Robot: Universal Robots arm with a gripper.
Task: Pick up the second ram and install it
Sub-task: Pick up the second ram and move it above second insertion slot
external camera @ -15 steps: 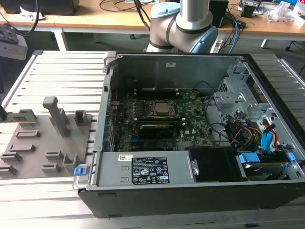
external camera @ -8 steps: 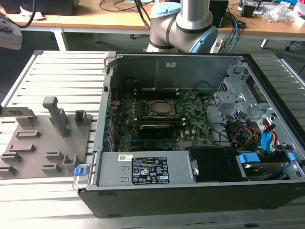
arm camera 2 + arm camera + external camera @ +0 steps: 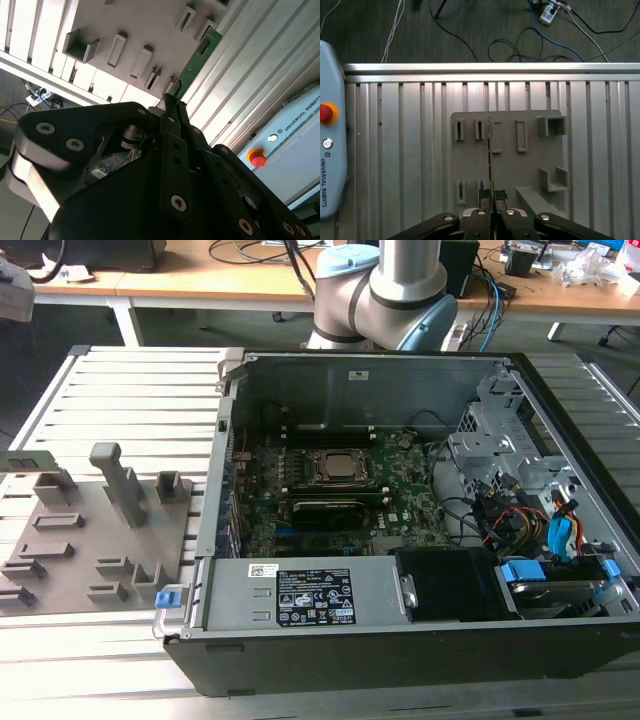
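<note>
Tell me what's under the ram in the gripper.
Beneath the second ram, clamped edge-on in the gripper, lies the grey slotted holder on the ribbed metal table. The strip of holder directly under the stick is covered by it.

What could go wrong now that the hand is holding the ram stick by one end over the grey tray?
1. The hand pinches the second ram near one end, with most of its length sticking out, so it might pivot or slip.
2. The stick is over the grey tray's raised blocks, clearance unclear; a low move could clip one.
3. Loose cables crowd the open computer case, which might snag it.
</note>
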